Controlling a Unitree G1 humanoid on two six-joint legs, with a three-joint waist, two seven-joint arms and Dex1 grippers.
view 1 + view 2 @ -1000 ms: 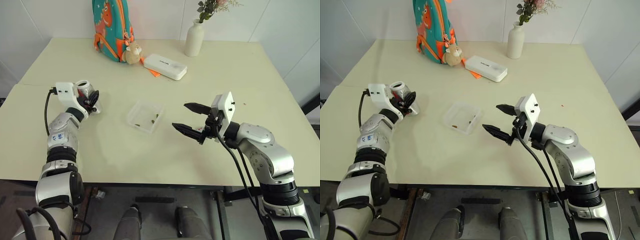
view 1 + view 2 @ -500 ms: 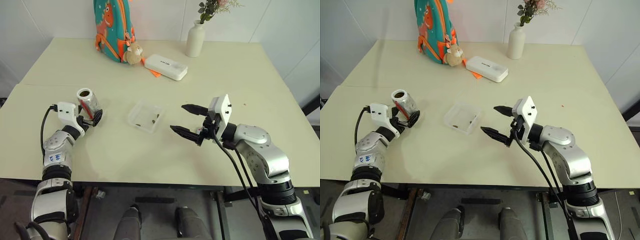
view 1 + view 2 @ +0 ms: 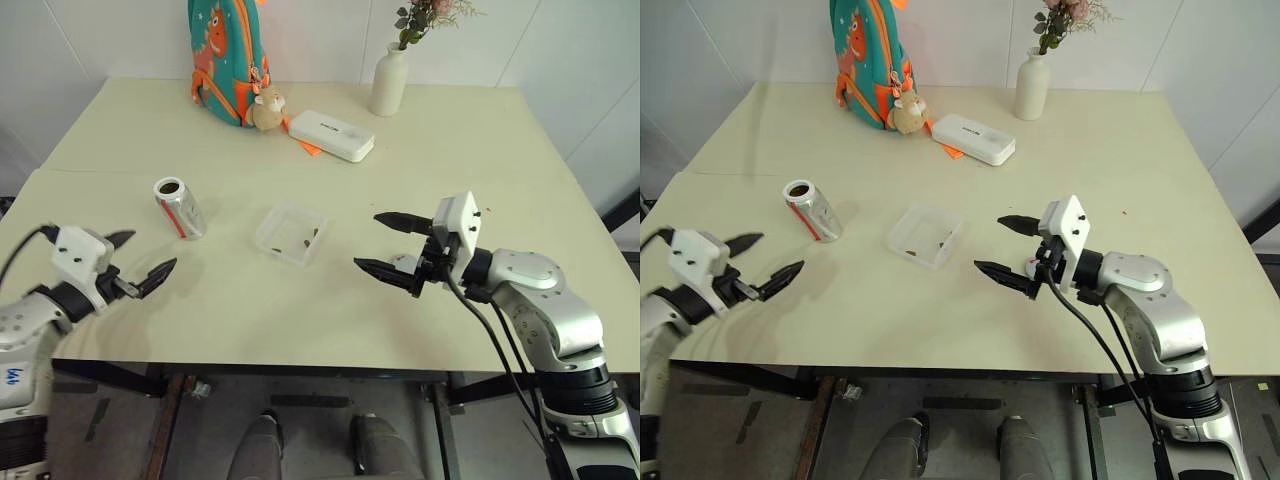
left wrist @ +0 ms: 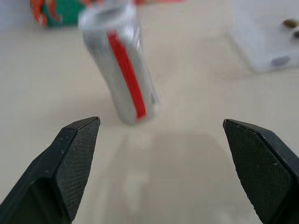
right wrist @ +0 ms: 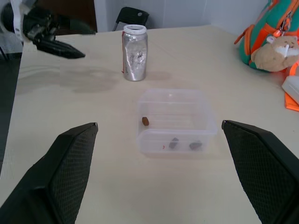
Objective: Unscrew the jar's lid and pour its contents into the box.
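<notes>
The jar, silvery with a red stripe, stands upright on the table left of the box, its mouth uncovered. The lid lies on the table right of the box, partly hidden by my right gripper. The clear box sits mid-table with a few brown contents inside. My left gripper is open and empty near the table's front edge, a short way back from the jar. Right of the box, my right gripper hovers open with nothing between its fingers, pointing at the box and the jar.
At the back of the table are a teal and orange backpack with a small plush toy, a flat white case and a white vase with flowers.
My left gripper opened and let go of the jar, which now stands upright on the table. The gripper then drew back toward the front edge. The right gripper stayed put.
</notes>
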